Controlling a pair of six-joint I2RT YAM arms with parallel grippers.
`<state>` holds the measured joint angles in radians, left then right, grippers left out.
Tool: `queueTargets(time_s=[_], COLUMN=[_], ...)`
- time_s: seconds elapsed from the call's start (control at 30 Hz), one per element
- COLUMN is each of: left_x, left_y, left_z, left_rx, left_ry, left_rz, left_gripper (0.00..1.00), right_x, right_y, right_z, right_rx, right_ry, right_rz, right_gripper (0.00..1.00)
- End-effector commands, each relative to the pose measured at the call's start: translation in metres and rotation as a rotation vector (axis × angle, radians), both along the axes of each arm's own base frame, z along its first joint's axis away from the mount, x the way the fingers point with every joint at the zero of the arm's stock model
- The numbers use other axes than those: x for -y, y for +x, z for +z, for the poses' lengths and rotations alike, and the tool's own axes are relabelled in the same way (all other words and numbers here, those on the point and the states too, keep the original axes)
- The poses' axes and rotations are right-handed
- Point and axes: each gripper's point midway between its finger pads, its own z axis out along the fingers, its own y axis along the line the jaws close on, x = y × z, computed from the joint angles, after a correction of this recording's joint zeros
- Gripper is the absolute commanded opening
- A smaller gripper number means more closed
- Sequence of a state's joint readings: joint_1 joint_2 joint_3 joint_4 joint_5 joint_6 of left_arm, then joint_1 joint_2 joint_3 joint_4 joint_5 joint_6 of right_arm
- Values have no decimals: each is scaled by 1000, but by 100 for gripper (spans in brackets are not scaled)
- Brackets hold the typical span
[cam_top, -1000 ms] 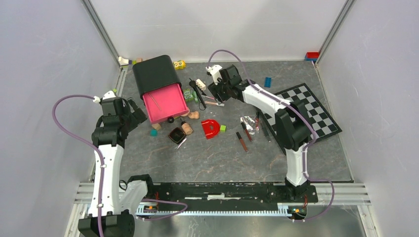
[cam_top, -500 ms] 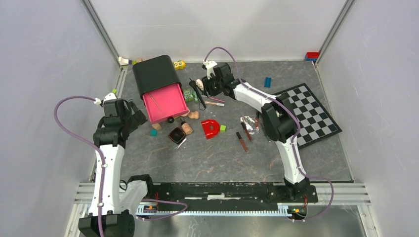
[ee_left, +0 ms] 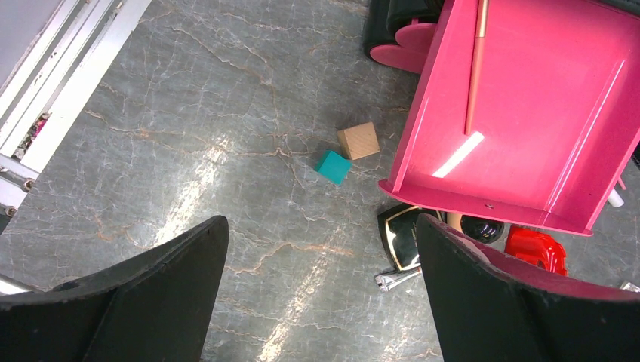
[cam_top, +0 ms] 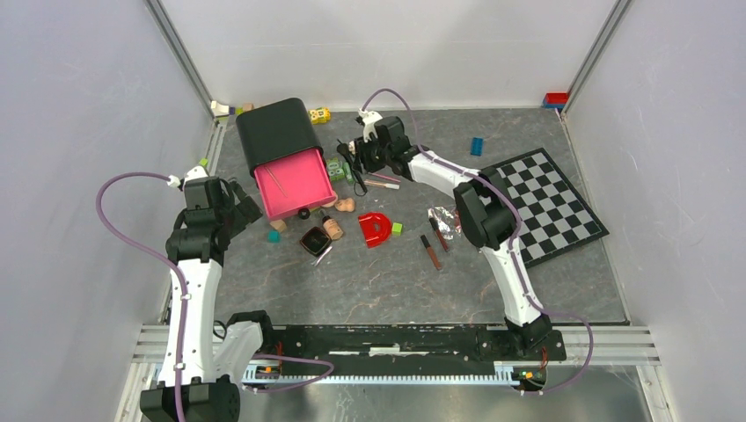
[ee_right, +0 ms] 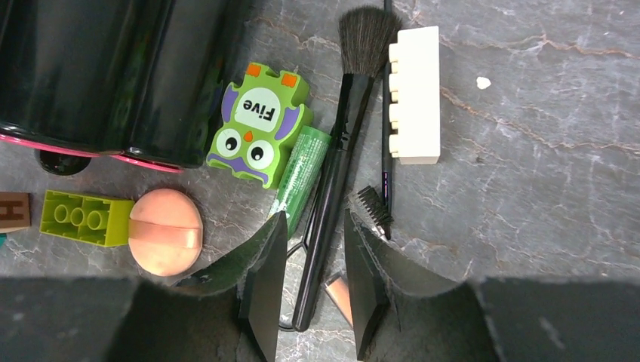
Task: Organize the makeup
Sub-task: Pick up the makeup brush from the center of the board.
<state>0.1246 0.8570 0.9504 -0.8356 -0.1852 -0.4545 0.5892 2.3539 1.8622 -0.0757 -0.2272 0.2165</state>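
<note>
**Right wrist view: makeup brush under the right gripper**

I log one makeup brush (ee_right: pixel 343 128): slim glossy black handle, dark fanned bristles. It lies flat on the grey table (ee_right: pixel 528 151), touching a green tube (ee_right: pixel 300 170) and just beside a thin black wand (ee_right: pixel 386 136). The right gripper (ee_right: pixel 315 249) is part-way open. Its fingers straddle the handle with a gap on each side, gripping nothing. The left gripper (ee_left: pixel 321 256) is spread wide and empty, near the pink drawer (ee_left: pixel 528 113) that holds a pink pencil (ee_left: pixel 475 68).
</note>
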Motion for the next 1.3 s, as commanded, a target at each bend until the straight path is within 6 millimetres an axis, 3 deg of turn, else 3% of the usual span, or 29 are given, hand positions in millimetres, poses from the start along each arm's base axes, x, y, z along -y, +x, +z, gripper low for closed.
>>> queueTargets(time_s=[0.0,0.8,1.27], left_x=[-3,-2,-2], left_y=[4,6,7], left_z=[6,2,1], left_rx=[30,14,12], left_ry=[38,27,26], left_rz=[-15,-21,-22], left_gripper=[100,100,100], right_x=[-16,-12,-8], right_y=[7,1,-12], right_z=[9,-52,-68], right_rx=[49,57,175], right_ry=[25,-158,-399], right_rz=[2,-29,-23], right_gripper=[40,38,37])
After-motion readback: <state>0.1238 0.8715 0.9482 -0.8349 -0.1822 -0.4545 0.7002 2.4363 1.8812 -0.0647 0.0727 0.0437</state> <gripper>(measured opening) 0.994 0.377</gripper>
